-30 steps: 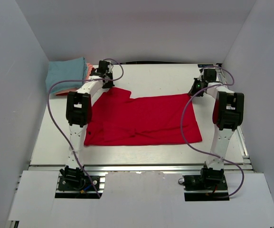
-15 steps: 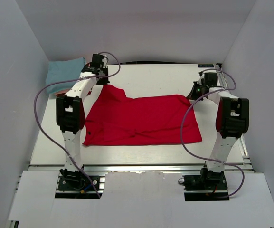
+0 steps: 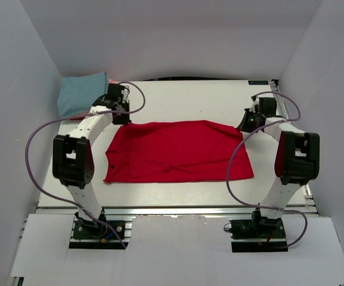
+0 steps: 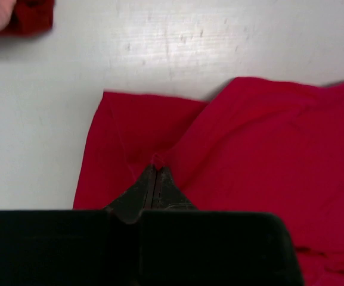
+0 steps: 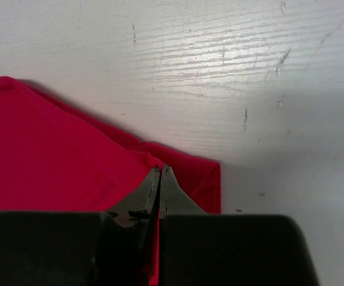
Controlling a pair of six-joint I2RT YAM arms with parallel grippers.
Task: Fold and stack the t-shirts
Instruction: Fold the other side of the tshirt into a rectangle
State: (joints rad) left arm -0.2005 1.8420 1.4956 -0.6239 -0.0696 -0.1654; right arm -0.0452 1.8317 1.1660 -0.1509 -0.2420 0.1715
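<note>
Red shirt (image 3: 177,152) far edge now straight, bunched a second ago; left gripper (image 4: 154,172) and right gripper (image 5: 160,172) pinch its far corners. Fold looks next.

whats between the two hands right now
The red t-shirt: its far edge runs from the left hand to the right hand, each shut on the cloth. The top external view shows it.

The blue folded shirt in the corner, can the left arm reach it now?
Probably, but not yet: the blue folded shirt lies close to the left pincer with nothing between, but that pincer is shut on the red shirt and must let go first.
</note>
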